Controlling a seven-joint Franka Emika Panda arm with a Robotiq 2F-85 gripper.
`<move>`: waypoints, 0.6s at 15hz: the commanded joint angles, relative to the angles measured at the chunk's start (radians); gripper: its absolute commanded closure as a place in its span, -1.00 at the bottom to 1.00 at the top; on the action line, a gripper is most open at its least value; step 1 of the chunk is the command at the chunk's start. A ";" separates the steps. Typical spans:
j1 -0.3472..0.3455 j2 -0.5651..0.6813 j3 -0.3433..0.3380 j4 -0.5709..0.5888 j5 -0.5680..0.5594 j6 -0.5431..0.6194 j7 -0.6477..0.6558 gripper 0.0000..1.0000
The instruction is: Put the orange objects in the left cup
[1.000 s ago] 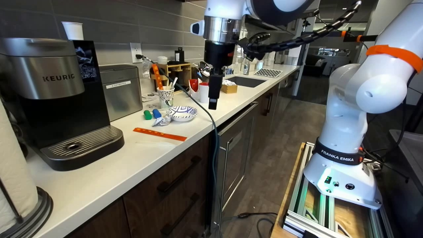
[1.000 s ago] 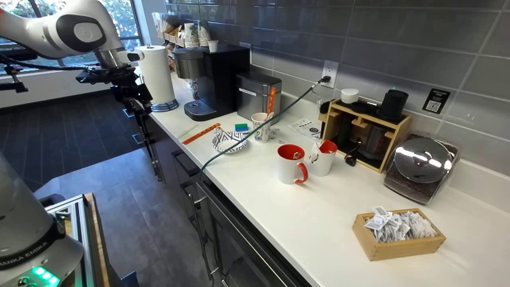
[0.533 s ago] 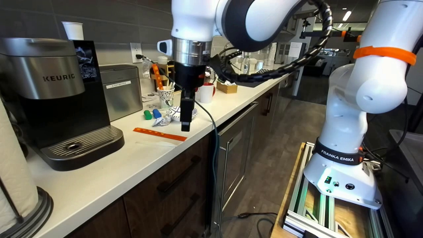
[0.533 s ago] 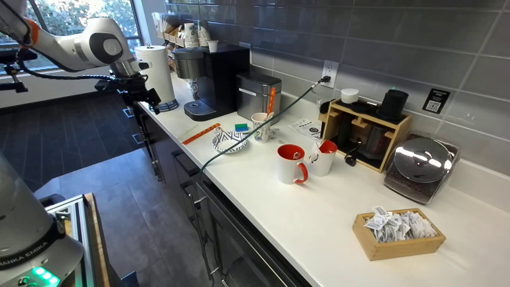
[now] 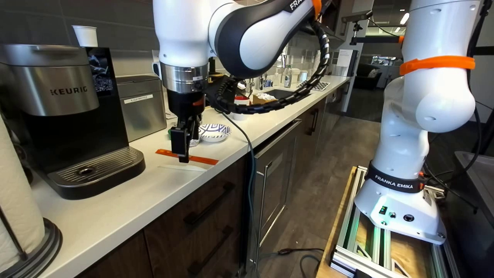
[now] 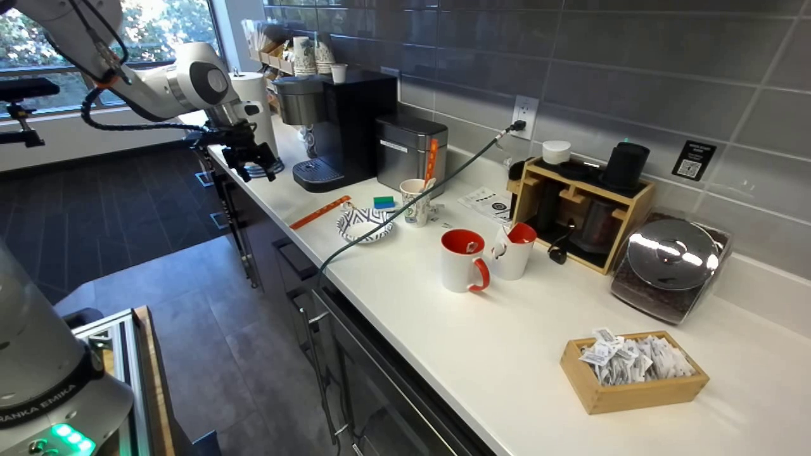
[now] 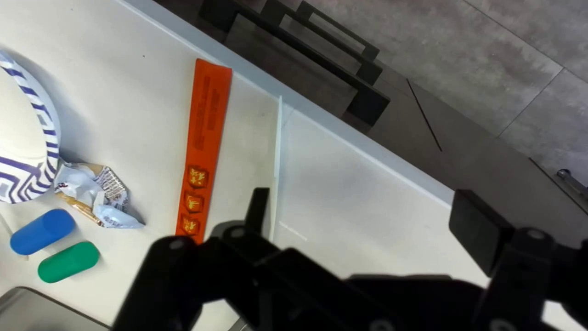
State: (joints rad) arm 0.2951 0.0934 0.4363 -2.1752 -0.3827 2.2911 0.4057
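A flat orange stick (image 5: 204, 160) lies on the counter near its front edge. It also shows in an exterior view (image 6: 320, 212) and the wrist view (image 7: 207, 119). Another orange stick (image 6: 432, 161) stands upright in a patterned paper cup (image 6: 415, 212), left of two red-lined mugs in that view; the arm hides this cup in an exterior view. My gripper (image 7: 367, 214) is open and empty, above the counter. It also shows in both exterior views (image 5: 183, 156) (image 6: 258, 174). In the wrist view the orange stick lies outside the jaws, beyond the left finger.
A thin whitish strip (image 7: 277, 170) lies beside the orange stick, by the left finger. A patterned bowl (image 6: 365, 233), crumpled wrapper (image 7: 98, 195), blue (image 7: 42, 231) and green (image 7: 69, 262) cylinders stand nearby. A power cord (image 6: 405, 206) crosses the counter. The coffee maker (image 5: 73, 116) stands close by.
In an exterior view my gripper has moved left and down, toward the coffee maker, and now overlaps the flat orange stick. It has turned. The sticks and cups have not moved.
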 commanded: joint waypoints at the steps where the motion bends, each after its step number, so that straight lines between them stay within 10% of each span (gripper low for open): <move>1: 0.039 0.044 -0.063 0.035 -0.026 0.034 0.020 -1.00; 9: 0.050 0.228 -0.159 0.194 -0.008 0.032 -0.169 -1.00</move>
State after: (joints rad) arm 0.3247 0.2434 0.3042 -2.0453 -0.4043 2.3345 0.3076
